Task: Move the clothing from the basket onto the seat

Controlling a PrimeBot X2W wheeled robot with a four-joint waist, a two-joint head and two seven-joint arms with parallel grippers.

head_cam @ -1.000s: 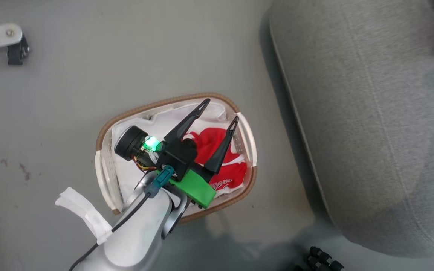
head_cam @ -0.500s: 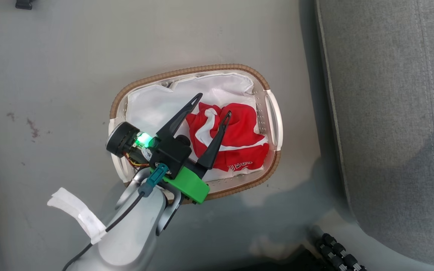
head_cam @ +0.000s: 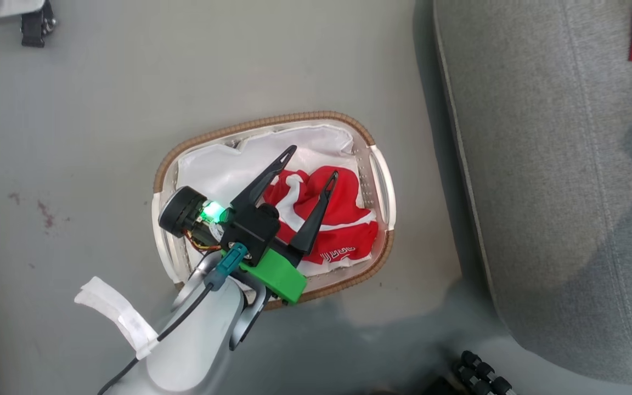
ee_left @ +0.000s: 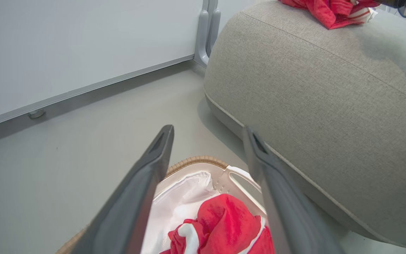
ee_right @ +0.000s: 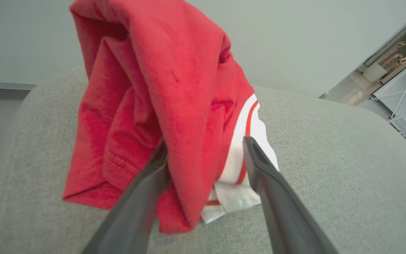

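— Clothing (head_cam: 343,219) first: where does it lie against the left gripper (head_cam: 314,161)?

— Right under it. The left gripper hangs over the basket (head_cam: 272,122) with its two dark fingers spread wide and empty. Below the gap lies a crumpled red piece with white bands and white lettering, in the half of the basket nearer the seat.

— What is around that piece?

— The white liner (head_cam: 212,170) is bunched beneath it and to its left. Outside that come the perforated wall and the brown woven rim. A pale handle stands on the side towards the seat.

— And past the basket?

— A strip of grey floor (head_cam: 102,137), then the seat (head_cam: 541,192), near the basket but apart from it. In the left wrist view the seat's rounded flank rises well above the basket rim, so it stands between the basket and the cushion top.

— And the right gripper (ee_right: 204,141)?

— It is over the seat's top with its fingers parted, clamping nothing. A second garment (ee_right: 160,70), red with a white band, is heaped on the cushion between and beyond them, and one finger lies against the fabric.

— Anything else nearby?

— Dark stains (head_cam: 41,216) mark the floor left of the basket. A black caster (head_cam: 33,27) sits in the head view's top left corner. A pale wall (ee_left: 83,46) with metal skirting stands behind.
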